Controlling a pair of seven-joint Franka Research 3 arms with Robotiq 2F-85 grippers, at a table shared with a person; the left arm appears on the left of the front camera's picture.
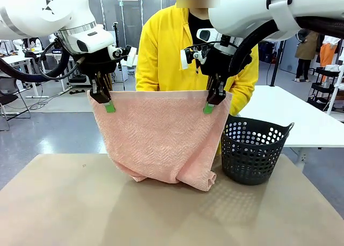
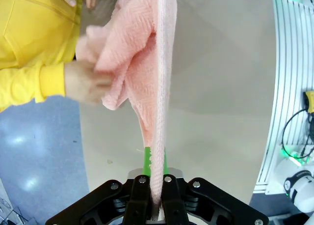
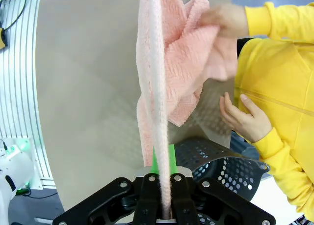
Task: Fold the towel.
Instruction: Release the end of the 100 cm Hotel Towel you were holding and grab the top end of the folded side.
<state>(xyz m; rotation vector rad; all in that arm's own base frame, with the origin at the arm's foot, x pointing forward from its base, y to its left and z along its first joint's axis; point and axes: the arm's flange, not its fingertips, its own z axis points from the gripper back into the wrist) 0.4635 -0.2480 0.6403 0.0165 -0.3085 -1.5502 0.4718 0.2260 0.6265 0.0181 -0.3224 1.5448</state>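
Observation:
The salmon-pink towel hangs like a sheet above the table, its lower edge bunched on the tabletop. My left gripper is shut on its upper left corner, and my right gripper is shut on its upper right corner. In the left wrist view the towel runs straight up from the shut left gripper, and a person's hand holds the far bunched part. In the right wrist view the towel rises from the shut right gripper, and a hand grips its far end.
A black perforated basket stands on the tan table just right of the towel. A person in a yellow top stands behind the towel at the far side. A white table lies at the back right.

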